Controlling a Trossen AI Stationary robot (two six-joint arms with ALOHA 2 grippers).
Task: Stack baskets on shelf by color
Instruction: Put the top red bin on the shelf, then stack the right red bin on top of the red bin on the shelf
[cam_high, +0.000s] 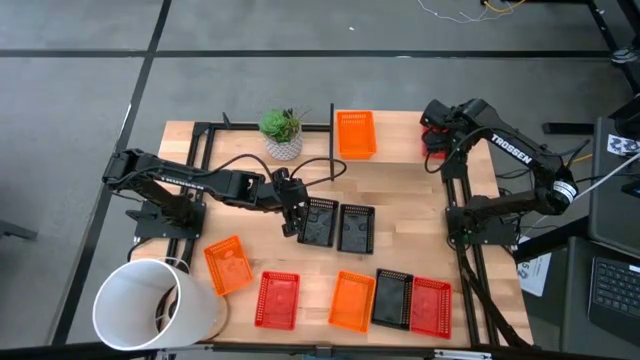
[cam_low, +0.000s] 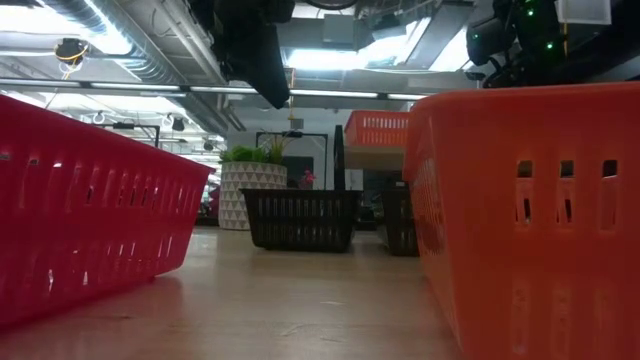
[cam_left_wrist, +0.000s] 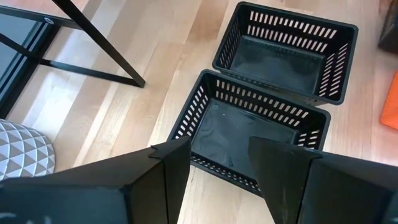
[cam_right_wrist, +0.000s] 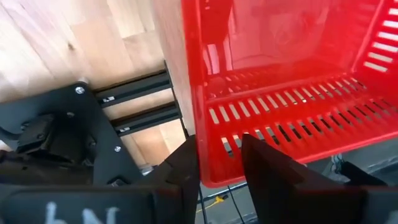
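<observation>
Two black baskets (cam_high: 318, 222) (cam_high: 355, 228) stand side by side on their bottoms mid-table. My left gripper (cam_left_wrist: 219, 165) hovers open above the nearer one (cam_left_wrist: 249, 134), over its near wall (cam_left_wrist: 217, 167). An orange basket (cam_high: 355, 133) sits on the shelf (cam_low: 375, 158) at the far edge. At the far right, my right gripper (cam_right_wrist: 221, 165) is open, one finger outside and one inside the side wall of a red basket (cam_right_wrist: 292, 74). In the high view the gripper (cam_high: 435, 135) hides most of that basket (cam_high: 434, 152). My right gripper comes down from above with its fingers on either side of the red basket's side wall (cam_right_wrist: 211, 149). Whether either finger touches the wall, I cannot tell. The basket sits upright, its open top up.
Along the near edge lie two orange baskets (cam_high: 227, 265) (cam_high: 351, 298), two red ones (cam_high: 277, 298) (cam_high: 430, 305) and a black one (cam_high: 392, 298). A white bucket (cam_high: 150, 305) stands at the near left corner. A potted plant (cam_high: 283, 135) stands beside the orange basket on the shelf.
</observation>
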